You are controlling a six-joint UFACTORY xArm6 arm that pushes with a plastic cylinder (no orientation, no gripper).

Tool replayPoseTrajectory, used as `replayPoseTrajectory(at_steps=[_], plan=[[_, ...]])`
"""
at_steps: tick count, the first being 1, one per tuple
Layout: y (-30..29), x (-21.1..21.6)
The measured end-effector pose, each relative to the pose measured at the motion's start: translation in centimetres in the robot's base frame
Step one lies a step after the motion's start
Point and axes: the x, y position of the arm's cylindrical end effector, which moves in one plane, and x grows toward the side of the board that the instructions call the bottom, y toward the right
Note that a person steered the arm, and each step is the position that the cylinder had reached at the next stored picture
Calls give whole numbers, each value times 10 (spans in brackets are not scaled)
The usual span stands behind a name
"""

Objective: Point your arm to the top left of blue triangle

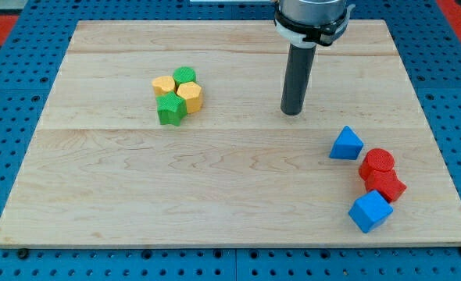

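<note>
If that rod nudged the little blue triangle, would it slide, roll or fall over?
Probably slide: the blue triangle seems to lie flat on the smooth wooden board, so rolling looks unlikely. It looks small and solid, likely light. It might twist if pushed off-centre. My tip stands to its upper left, apart from it.

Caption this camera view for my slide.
My tip rests up-left of the blue triangle, apart from it.

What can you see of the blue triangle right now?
The blue triangle is a small, matte, solid wedge-shaped block lying flat on the wooden board, towards the view's right. It touches nothing: the red cylinder sits just to its lower right, apart by a narrow gap. My tip rests above and to its left, clear of it.
</note>
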Motion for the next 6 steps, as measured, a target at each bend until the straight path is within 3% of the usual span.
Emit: replayPoseTrajectory(at_steps=[6], plan=[[9, 7]])
